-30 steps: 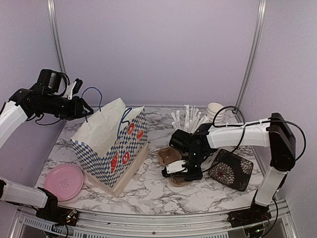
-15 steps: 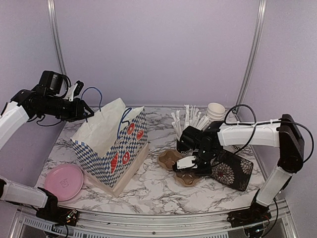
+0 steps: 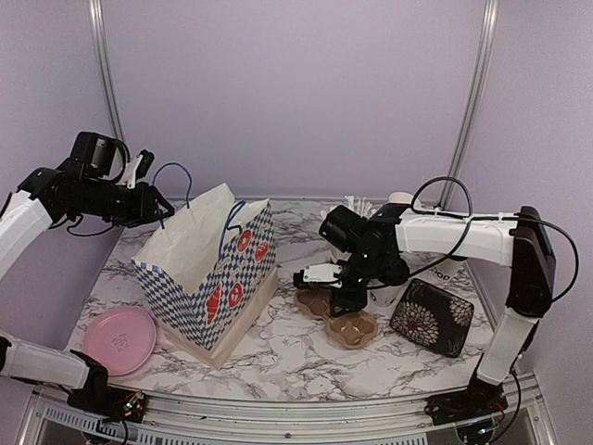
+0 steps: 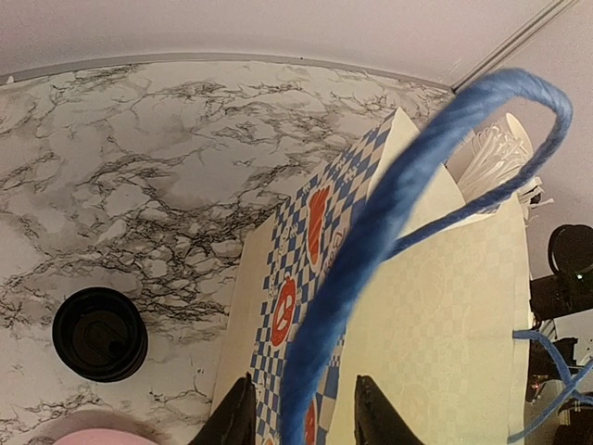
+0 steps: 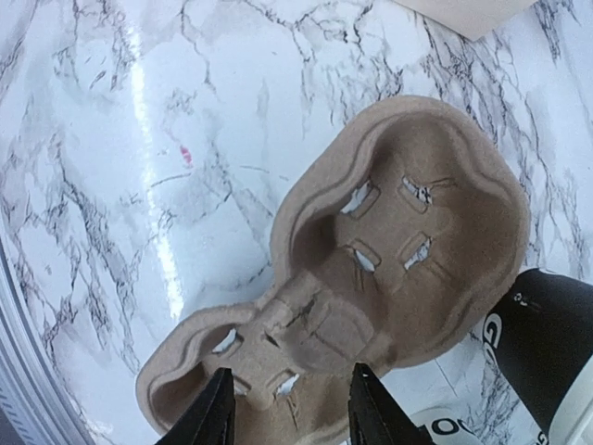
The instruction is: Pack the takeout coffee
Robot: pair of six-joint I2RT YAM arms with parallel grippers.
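Right hand (image 5: 289, 375): fingers apart, poised just above the brown cup carrier (image 3: 350, 326) and gripping nothing.
Left hand (image 4: 298, 403): raised at the far left, a finger on either side of the blue handle (image 4: 371, 232) of the paper bag (image 3: 208, 278); the pictures do not show whether it pinches the cord.
Cup carrier: flat on the marble surface (image 3: 306, 362), sockets up, between the paper bag and the floral pouch (image 3: 431, 317).
Coffee cup (image 3: 451, 267): white with black lettering, standing behind the right forearm, which hides most of it; in the right wrist view a lettered cup sits just beside the carrier's edge.
Paper bag: blue-and-white check with red prints, upright and open at the top, between the left hand and the carrier.
Behind the right arm: white straws (image 4: 500, 158) and a stack of paper cups (image 3: 400, 197) at the back edge, both partly covered by the arm in the top view.
Near left corner: pink plate (image 3: 119, 340) on the surface, just beside the bag.
Left of the bag: black cup lids in a low stack, close to the plate.
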